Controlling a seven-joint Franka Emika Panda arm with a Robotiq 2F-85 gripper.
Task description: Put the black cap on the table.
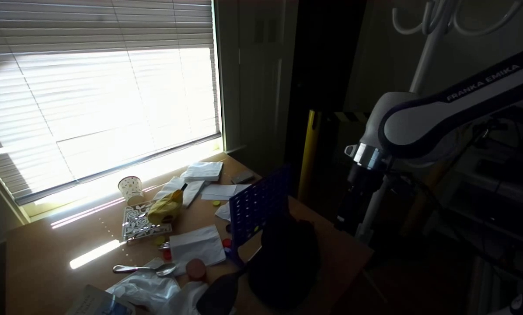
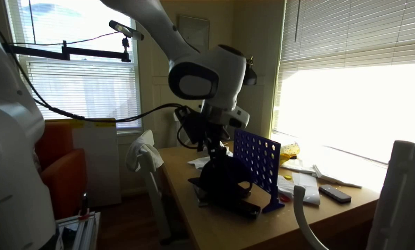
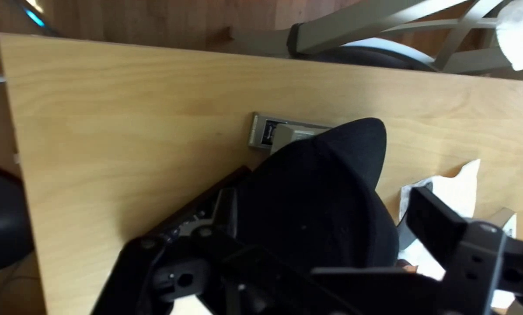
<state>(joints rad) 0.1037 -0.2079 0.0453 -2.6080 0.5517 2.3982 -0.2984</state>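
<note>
Black cap (image 3: 307,205), light brown wood-grained table (image 3: 134,105)

In an exterior view, round a flowery trivet (image 1: 137,222): a spotted cup (image 1: 131,190) at eleven o'clock, white papers (image 1: 203,171) at two, a blue game rack (image 1: 259,204) at three, a spoon (image 1: 145,269) at six.

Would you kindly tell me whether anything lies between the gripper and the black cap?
Nothing that shows: in the wrist view, no object stands between the open gripper and the black cap.
</note>
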